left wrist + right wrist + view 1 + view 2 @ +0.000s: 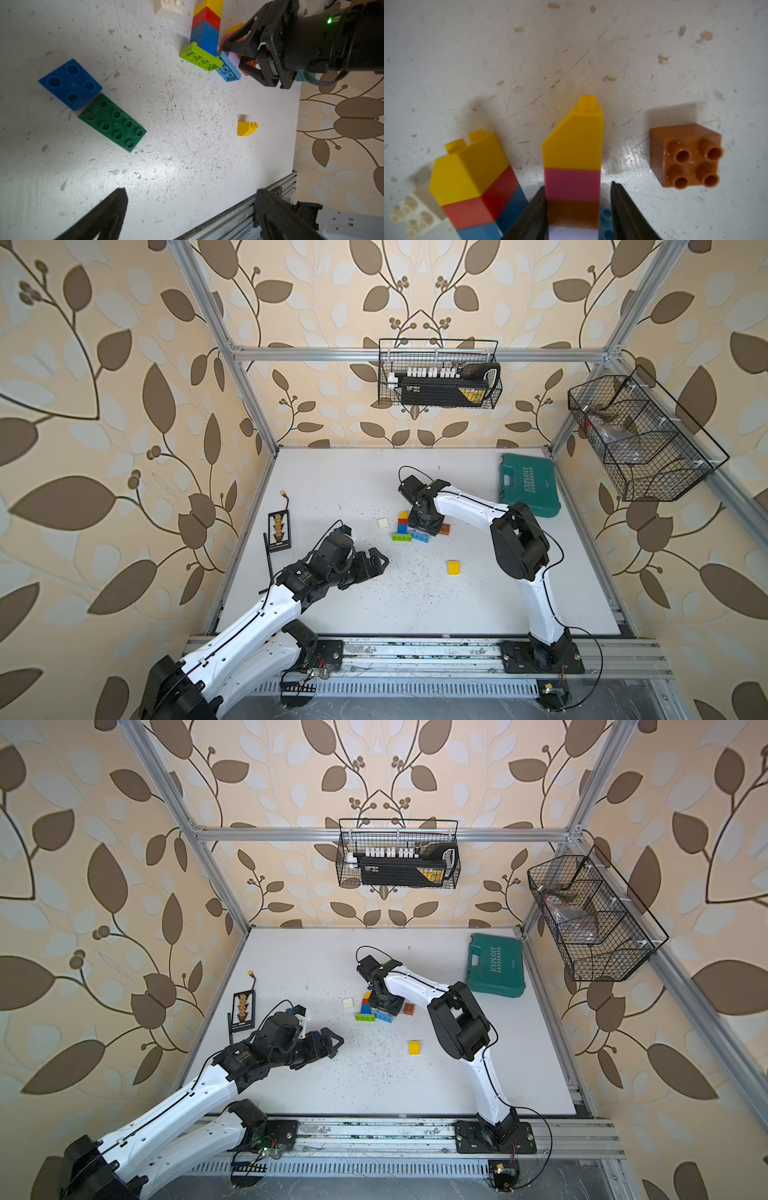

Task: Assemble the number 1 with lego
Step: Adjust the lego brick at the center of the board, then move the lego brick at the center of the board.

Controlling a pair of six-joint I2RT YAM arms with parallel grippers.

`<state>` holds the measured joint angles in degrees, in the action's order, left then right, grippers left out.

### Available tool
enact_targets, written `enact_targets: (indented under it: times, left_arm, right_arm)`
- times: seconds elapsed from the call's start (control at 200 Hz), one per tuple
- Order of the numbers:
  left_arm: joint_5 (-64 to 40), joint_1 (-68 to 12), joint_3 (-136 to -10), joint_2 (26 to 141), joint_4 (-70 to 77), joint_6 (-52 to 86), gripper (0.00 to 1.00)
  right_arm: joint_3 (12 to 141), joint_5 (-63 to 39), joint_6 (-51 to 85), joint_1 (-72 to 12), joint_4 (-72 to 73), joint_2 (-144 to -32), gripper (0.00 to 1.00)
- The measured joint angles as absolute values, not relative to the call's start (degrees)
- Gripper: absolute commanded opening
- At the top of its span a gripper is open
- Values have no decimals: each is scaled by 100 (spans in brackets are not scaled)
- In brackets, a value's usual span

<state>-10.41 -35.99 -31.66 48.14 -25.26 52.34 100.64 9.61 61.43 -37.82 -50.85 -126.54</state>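
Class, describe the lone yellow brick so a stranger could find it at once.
On the white table, find the brick cluster near the middle. Between it and the front rail lies the yellow brick. Unlike the cluster's yellow pieces, it is unstacked and touches nothing.

Left arm (270, 624) and right arm (536, 605) wear white shells between black joint housings, with thin black cables (249, 619) alongside. The right gripper (577, 185) is black with tapered fingers, a green light (329, 20) behind it.

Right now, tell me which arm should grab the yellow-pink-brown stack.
Right. The right gripper straddles the yellow-pink-brown stack, one finger at its side, a small gap at the other. The left gripper hangs open apart from it, nearer the blue brick and green brick.
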Motion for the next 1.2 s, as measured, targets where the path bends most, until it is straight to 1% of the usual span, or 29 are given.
enact_targets:
  times: [0.07, 0.185, 0.225, 0.28, 0.39, 0.475, 0.565, 0.67, 0.775, 0.87, 1.115, 1.2]
  left_arm:
    - [-1041, -3599, -3166, 4842, -2515, 5231, 99]
    - [-1041, -3599, -3166, 4904, -2512, 5231, 99]
    - [-1041, -3599, -3166, 4928, -2508, 5231, 99]
    - [-1041, -3599, -3166, 4965, -2510, 5231, 99]
    - [-1035, -3599, -3168, 5059, -2517, 5234, 99]
    - [-1015, -3599, -3170, 5151, -2530, 5236, 99]
    - [-932, -3599, -3170, 5210, -2565, 5238, 99]
    - [-851, -3599, -3181, 5214, -2620, 5247, 99]
    - [-714, -3599, -3232, 5236, -2744, 5325, 99]
    - [-550, -3599, -3391, 5437, -2993, 5450, 99]
    - [32, -3597, -4390, 6700, -4254, 5870, 89]
    - [97, -3597, -4652, 7175, -4571, 6084, 90]
  right_arm:
    - [10064, 915, 5933, -3730, -5057, -12654, 32]
    - [10064, 832, 5548, -3662, -4980, -12654, 32]
    - [10064, 803, 5424, -3645, -4974, -12654, 33]
    - [10064, 766, 5238, -3632, -4967, -12654, 37]
    - [10064, 609, 4960, -3621, -4945, -12654, 52]
    - [10064, 495, 4834, -3623, -4943, -12652, 61]
    - [10064, 445, 4783, -3625, -4974, -12615, 67]
    - [10057, 454, 4757, -3625, -5089, -12392, 71]
    - [9933, 484, 4742, -3636, -5146, -11830, 73]
    - [9585, 521, 4755, -3664, -5113, -11050, 73]
    - [7765, 572, 4823, -3754, -4698, -8772, 74]
    - [7140, 604, 4849, -3752, -4528, -8073, 77]
